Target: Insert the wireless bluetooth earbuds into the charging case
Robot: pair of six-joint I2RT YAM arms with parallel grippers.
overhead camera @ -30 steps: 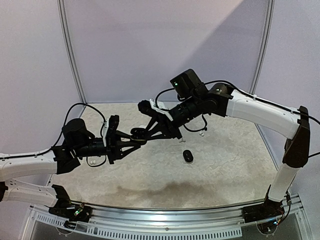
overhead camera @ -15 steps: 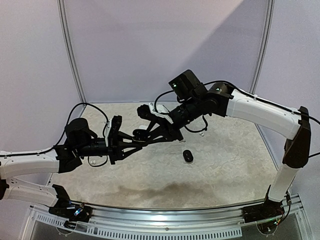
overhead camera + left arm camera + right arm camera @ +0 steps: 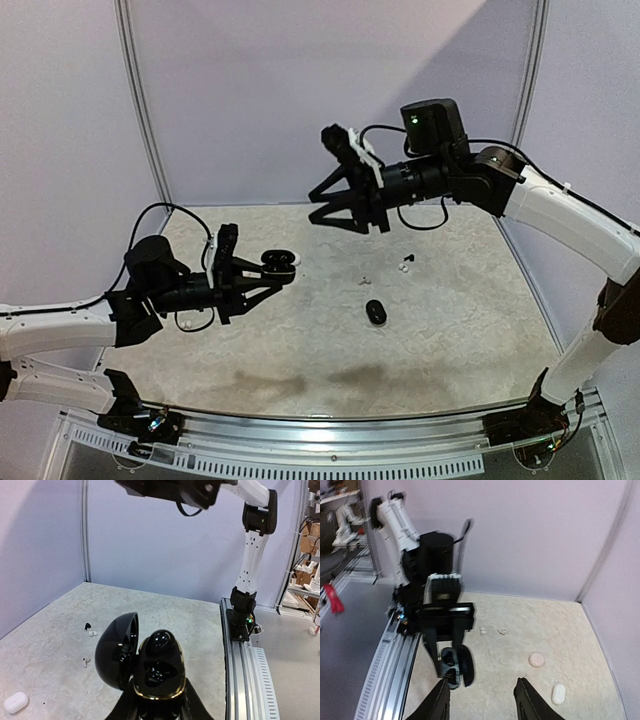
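Clamping the open black charging case (image 3: 159, 672) above the tabletop (image 3: 450, 330) is the left gripper (image 3: 159, 706); the right gripper (image 3: 482, 699) hangs higher, jaws apart.

**Off-task items and surroundings**

Table (image 3: 450, 340): pale marbled top, closed in by a lilac backdrop (image 3: 300, 90) with two grey poles (image 3: 140, 100). A slotted metal rail (image 3: 330, 462) runs along the near edge.

Black oval case (image 3: 375, 312): lies flat on the table, right of centre, apart from everything else.

Left wrist view: a white case (image 3: 15, 702) lies flat at the lower left corner. Shelving (image 3: 310, 565) stands beyond the rail, too blurred to read its contents.

Right wrist view: a white oblong (image 3: 559, 693) lies near the side wall. A pale round disc (image 3: 536, 659) sits near it, not touching; I cannot tell what it is. A red strap (image 3: 331, 599) shows off the table at left.
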